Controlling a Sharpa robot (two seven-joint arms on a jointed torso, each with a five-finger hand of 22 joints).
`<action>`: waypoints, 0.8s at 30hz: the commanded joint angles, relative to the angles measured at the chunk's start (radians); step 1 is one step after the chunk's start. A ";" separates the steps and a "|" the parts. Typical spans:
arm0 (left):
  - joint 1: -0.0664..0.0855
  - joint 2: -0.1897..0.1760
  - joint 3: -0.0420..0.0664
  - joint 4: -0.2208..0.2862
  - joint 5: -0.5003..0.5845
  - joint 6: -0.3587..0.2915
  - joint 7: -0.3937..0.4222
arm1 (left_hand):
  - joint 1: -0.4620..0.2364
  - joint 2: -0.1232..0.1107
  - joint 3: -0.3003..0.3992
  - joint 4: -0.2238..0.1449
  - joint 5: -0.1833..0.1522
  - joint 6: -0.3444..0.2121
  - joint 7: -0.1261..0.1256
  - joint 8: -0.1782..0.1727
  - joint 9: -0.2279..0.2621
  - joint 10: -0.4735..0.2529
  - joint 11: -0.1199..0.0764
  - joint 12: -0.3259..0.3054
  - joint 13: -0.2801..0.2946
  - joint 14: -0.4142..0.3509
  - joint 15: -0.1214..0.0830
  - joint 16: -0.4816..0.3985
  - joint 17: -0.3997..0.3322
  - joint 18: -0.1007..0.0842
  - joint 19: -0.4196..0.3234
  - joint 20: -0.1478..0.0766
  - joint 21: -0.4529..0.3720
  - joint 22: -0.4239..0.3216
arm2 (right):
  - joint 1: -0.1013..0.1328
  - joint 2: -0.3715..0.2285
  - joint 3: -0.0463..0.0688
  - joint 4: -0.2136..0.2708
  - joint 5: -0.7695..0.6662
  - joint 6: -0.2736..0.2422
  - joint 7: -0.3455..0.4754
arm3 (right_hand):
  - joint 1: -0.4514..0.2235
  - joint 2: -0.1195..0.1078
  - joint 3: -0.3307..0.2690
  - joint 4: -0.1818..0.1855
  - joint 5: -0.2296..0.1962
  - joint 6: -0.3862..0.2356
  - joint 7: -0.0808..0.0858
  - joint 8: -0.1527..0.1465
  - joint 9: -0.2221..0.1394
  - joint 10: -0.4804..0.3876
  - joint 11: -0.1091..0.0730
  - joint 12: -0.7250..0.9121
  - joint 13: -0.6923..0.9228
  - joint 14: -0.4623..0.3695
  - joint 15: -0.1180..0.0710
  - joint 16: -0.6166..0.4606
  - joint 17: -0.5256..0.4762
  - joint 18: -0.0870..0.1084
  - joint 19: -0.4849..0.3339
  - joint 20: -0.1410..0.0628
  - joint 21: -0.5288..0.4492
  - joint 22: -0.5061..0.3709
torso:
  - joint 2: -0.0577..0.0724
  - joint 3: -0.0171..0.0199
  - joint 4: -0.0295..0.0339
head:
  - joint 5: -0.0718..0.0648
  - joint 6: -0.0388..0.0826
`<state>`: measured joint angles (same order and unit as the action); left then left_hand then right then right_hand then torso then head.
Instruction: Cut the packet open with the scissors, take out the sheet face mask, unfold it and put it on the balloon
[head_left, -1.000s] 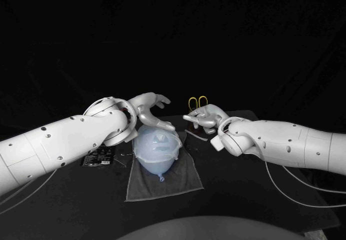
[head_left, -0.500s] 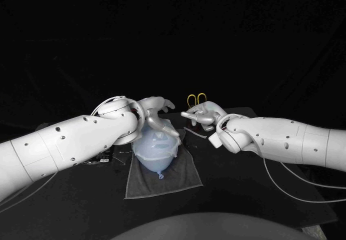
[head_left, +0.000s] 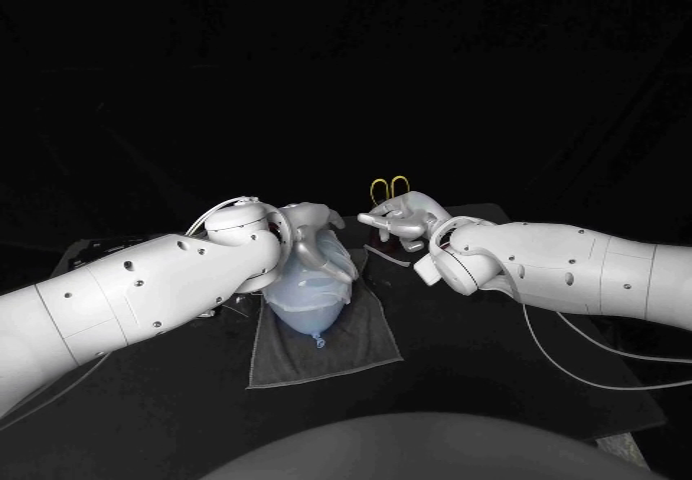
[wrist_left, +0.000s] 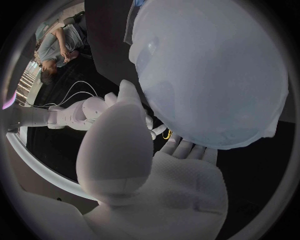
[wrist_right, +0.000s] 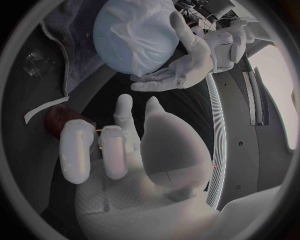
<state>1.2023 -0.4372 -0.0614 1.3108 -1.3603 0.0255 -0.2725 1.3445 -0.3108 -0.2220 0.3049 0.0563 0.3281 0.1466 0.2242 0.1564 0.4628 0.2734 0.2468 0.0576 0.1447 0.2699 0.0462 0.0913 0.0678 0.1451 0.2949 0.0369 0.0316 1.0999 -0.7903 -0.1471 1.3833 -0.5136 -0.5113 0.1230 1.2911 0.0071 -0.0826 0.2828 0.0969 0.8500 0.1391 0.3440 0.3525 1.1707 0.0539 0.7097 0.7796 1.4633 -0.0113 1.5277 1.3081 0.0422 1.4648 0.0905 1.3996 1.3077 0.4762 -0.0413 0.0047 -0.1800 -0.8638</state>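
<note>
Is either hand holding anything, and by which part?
Nothing is gripped. The left hand rests open against the pale blue balloon; the right hand is empty.

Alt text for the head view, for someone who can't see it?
A pale blue balloon with a sheet mask draped on it lies on a grey cloth; the left hand is at its far end, the right hand hangs beside it near yellow-handled scissors.

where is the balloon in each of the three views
Head view: balloon lies on the grey towel, mid-table between the two arms.
Left wrist view: balloon looms just beyond the fingers of the left hand.
Right wrist view: balloon lies on the grey towel, beyond the left hand.
Shared landmark: the left hand, close beside the balloon.
</note>
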 joint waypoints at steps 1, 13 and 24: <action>-0.001 -0.001 0.002 0.005 -0.042 0.046 -0.032 | -0.001 0.001 0.041 -0.002 0.005 0.010 0.152 0.009 0.002 0.005 -0.001 -0.004 0.000 0.004 0.002 0.000 0.000 -0.008 0.007 0.001 0.004 0.001 | 0.001 0.000 0.000 0.000 -0.003 0.010 0.012 | 0.006 0.012 -0.001 -0.005 0.004 -0.004 -0.001 0.004 -0.001 0.007 0.000 -0.003 0.001 0.088 -0.006 0.005 0.186 -0.006 0.049 -0.004 0.006 0.215 | -0.001 0.0006 0.0014 | 0.000 -0.006; -0.002 -0.027 0.002 0.047 -0.057 0.025 -0.024 | 0.057 0.003 0.071 -0.002 0.006 0.041 0.151 0.023 0.011 0.032 -0.002 -0.001 0.003 0.021 0.001 0.004 0.007 -0.002 0.008 0.000 0.004 0.000 | 0.001 0.003 0.000 -0.010 -0.003 0.035 -0.011 | 0.047 0.027 0.005 -0.028 -0.030 0.008 -0.006 0.012 -0.003 0.111 -0.006 0.191 0.171 0.090 -0.011 0.008 0.193 -0.010 0.055 -0.009 0.022 0.219 | -0.001 -0.0003 0.0015 | -0.002 -0.009; -0.003 -0.068 0.003 0.082 -0.053 -0.038 -0.005 | 0.066 0.003 0.065 -0.002 0.005 0.037 0.150 0.018 0.008 0.037 -0.003 -0.002 0.003 0.025 -0.002 0.005 0.008 -0.001 0.008 0.001 0.004 0.000 | 0.001 0.010 0.001 0.009 -0.040 0.108 -0.064 | 0.085 0.044 0.003 -0.064 -0.047 0.043 -0.012 0.020 -0.015 0.316 -0.011 0.705 0.643 0.105 -0.015 0.038 0.252 -0.019 0.070 -0.015 0.065 0.232 | -0.001 -0.0011 0.0020 | -0.005 -0.009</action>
<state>1.2003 -0.5025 -0.0590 1.3906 -1.4065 0.0266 -0.2897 1.3976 -0.3079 -0.1581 0.3034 0.0617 0.3680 0.1484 0.2434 0.1659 0.4919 0.2698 0.2429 0.0598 0.1614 0.2682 0.0463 0.0985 0.0678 0.1451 0.2949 0.0369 0.0316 1.1003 -0.7816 -0.1470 1.3883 -0.5256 -0.4646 0.0897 1.3654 0.0514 -0.0783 0.2232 0.0560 0.8852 0.1260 0.3636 0.3384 1.3886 0.0609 1.1560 1.1300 1.4600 -0.0146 1.5624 1.3074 0.0416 1.4664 0.0784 1.4583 1.3075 0.4754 -0.0420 0.0064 -0.1839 -0.8728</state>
